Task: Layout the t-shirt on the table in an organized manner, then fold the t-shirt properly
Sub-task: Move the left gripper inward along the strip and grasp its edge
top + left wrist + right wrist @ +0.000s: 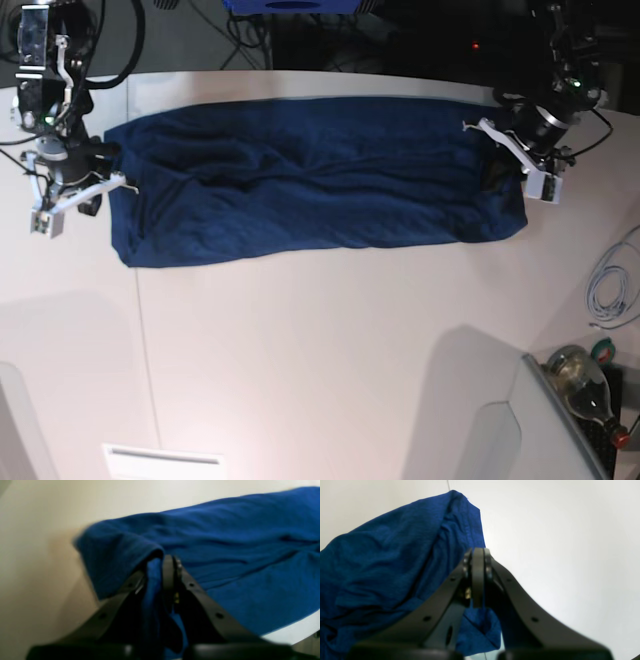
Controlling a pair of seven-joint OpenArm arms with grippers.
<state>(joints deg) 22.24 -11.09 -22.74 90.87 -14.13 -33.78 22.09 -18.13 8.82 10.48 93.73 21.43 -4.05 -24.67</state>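
Closest in, the black left pincer (162, 562) is clamped on a fold of the soft, wrinkly dark navy-blue t-shirt (310, 180); the black right pincer (477, 555) is shut and empty by its other end. The shirt lies stretched wide across the far side of the smooth white desk (330, 360).

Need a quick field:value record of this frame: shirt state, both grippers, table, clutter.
garment: t-shirt, navy, stretched into a long wrinkled band across the far side of the table
left gripper: shut on the shirt's edge, cloth bunched between the fingers
right gripper: shut, empty, by the shirt's opposite end
fold status: not yet a neat folded shape
clutter: white cable and a bottle off the table's corner
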